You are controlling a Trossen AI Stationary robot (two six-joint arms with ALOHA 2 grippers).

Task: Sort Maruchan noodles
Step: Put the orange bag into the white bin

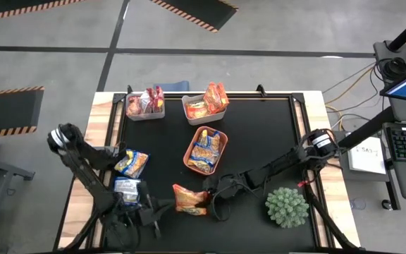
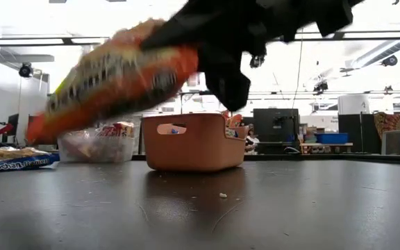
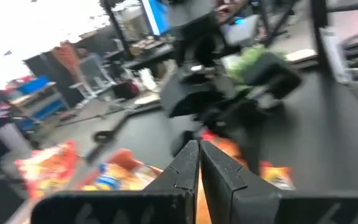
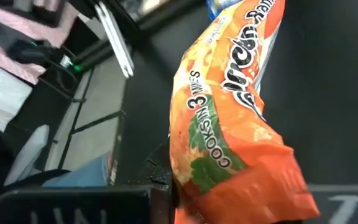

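Note:
An orange Maruchan noodle packet [image 1: 187, 199] hangs above the table's near middle, with my right gripper [image 1: 208, 200] shut on it; it fills the right wrist view [image 4: 229, 137]. My left gripper [image 3: 198, 163] is shut on nothing, just left of that packet near the front edge [image 1: 154, 212]. Two blue-and-yellow packets [image 1: 131, 164] [image 1: 125, 187] lie flat on the mat at the left. The orange tray [image 1: 205, 149] at mid-table holds several packets. Two pale bins [image 1: 145, 106] [image 1: 204, 106] at the far edge hold orange packets. My right gripper pinches the orange packet at its right-hand end [image 2: 189, 66] between the two fingers, coming from the table's right and slanting slightly down. The packet is lifted clear of the table. It tilts, its free end [image 2: 44, 125] lower, toward the table's left.
A spiky green plant ball [image 1: 286, 206] stands at the near right of the mat. The black mat [image 1: 273, 127] shows bare between the tray and the right edge. Both arms crowd the near middle.

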